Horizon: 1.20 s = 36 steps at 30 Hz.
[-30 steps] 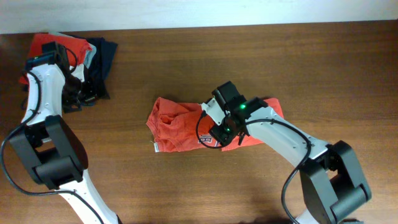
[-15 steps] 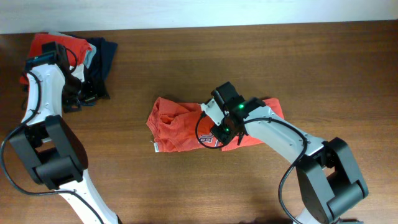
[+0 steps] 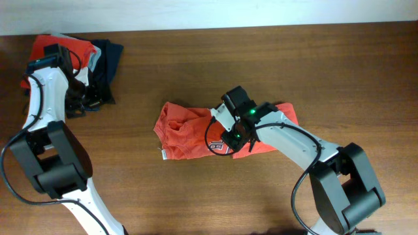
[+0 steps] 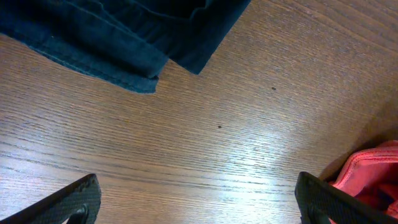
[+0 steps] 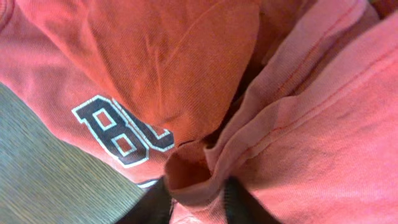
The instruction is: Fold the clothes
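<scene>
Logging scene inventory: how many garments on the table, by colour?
Orange-red: 2, the centre shirt and an orange-red garment at far left
Navy: 1, a navy garment beside it
Light blue-grey: 1, in the far-left heap
Total: 4 in view; that heap may hide more.

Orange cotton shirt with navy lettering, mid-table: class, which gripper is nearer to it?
Right. The right gripper pinches a fold of the orange cotton shirt; the left gripper hangs open over the wooden table by the dark blue garment, far away.
</scene>
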Motion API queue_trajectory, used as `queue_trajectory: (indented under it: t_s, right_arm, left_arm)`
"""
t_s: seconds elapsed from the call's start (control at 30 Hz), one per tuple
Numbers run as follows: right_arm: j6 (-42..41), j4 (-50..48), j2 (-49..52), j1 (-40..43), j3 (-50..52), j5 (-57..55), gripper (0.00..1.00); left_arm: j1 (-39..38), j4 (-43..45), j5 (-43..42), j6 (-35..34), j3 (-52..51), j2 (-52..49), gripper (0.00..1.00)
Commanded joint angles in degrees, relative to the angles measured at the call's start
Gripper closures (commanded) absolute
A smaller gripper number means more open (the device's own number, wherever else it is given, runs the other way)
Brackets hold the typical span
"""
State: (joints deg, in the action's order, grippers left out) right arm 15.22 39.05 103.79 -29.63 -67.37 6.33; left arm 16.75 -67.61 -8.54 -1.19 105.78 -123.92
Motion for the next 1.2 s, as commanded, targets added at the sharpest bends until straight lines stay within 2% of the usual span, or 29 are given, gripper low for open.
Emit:
queue_trajectory:
  t_s: [0.0,0.07,0.13,0.2,0.43,0.67,0.83,1.17]
  right_arm:
    - [-0.63,-0.13,0.57,-0.09,0.42,-0.57,0.73]
    - [-0.68,-0.07,0.57,-0.09,0.33,-0.61,0.78]
    - [-0.66,1.20,0.50,-0.09,-0.81,-0.79,0.90]
    - [-0.63,2.82,0.37,-0.09,-2.75,-1.20,0.95]
    - [-0.42,8.76,-2.01,-0.09,-9.84,-2.21,0.96]
    - [2.14,16.52,-2.38,-0.09,-10.03,-3.93,0.96]
    - [2.12,15.58,-2.12,-0.68,-7.63,-0.85,0.96]
    - [1.90,7.39,-2.05,-1.97,-1.03,3.85,0.96]
  left_arm:
    - [0.02,0.11,0.02,-0.55,0.98,2.23,0.01]
    - [0.02,0.11,0.02,-0.55,0.98,2.23,0.01]
    - [0.02,0.11,0.02,-0.55,0.98,2.23,0.01]
    - [0.02,0.11,0.02,-0.55,0.98,2.23,0.01]
    - [0.02,0.11,0.02,-0.55,0.98,2.23,0.00]
    - [0.02,0.11,0.02,-0.55,0.98,2.23,0.01]
    - [0.02,0.11,0.02,-0.55,0.98,2.23,0.01]
    - [0.04,0.11,0.02,-0.55,0.98,2.23,0.01]
